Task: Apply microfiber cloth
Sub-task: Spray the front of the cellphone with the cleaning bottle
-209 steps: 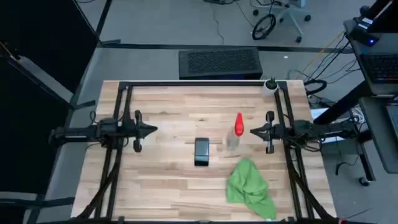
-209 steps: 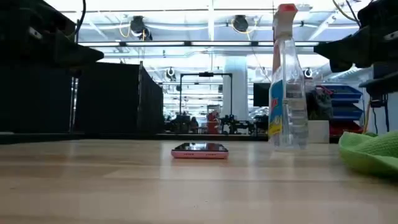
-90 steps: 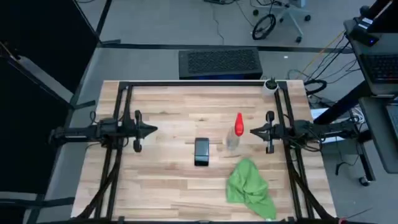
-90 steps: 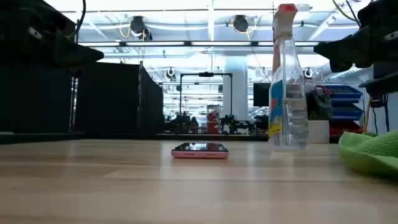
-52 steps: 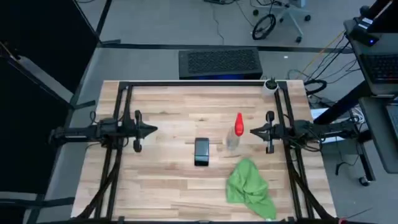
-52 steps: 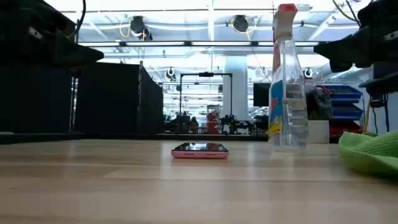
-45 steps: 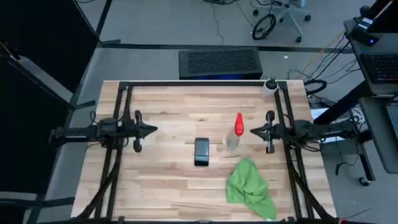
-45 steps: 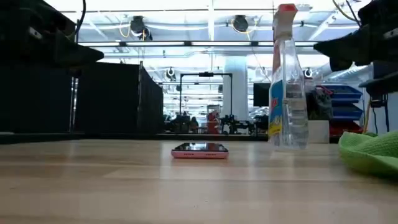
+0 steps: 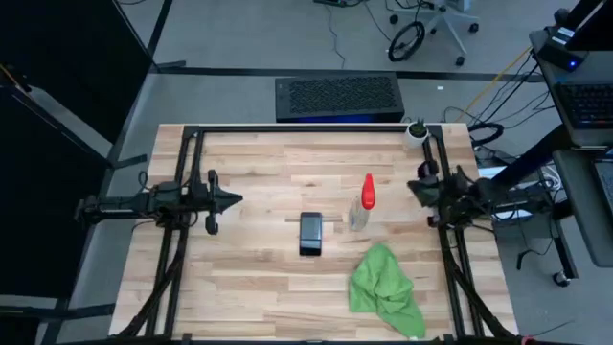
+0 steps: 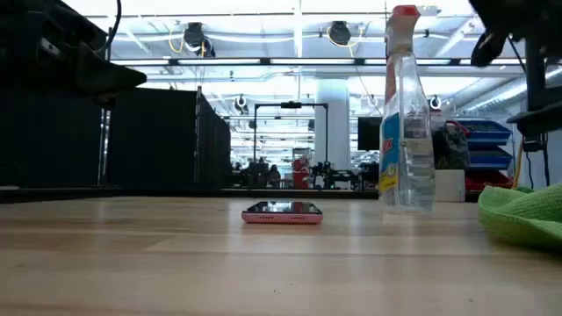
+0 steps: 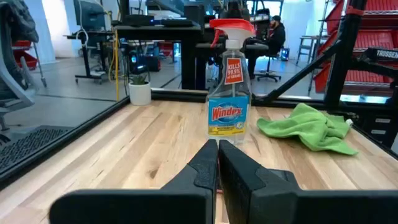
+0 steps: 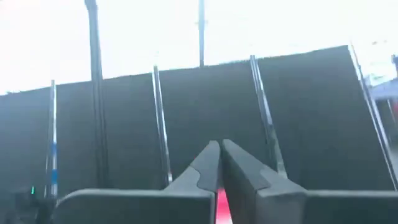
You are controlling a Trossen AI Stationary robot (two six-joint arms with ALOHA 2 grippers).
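The bright green microfiber cloth lies crumpled on the table near its front right; it also shows in the low view and the left wrist view. A pink phone lies flat at the table's middle. Just right of it, a clear spray bottle with a red nozzle stands upright. My left gripper hovers shut at the table's left, pointing toward the bottle. My right gripper is shut and raised at the right, beyond the cloth, its fingers pointing up at a black curtain.
Black frame rails run along the table's left, right and far sides. A small potted plant stands at the far right corner. A dark grille box lies on the floor beyond the far edge. Bare wood lies between the phone and the left gripper.
My right gripper has drawn back toward the table's right edge, risen and tipped upward; in the low view it has gone up to the picture's top. Cloth, phone, bottle and left arm have kept still.
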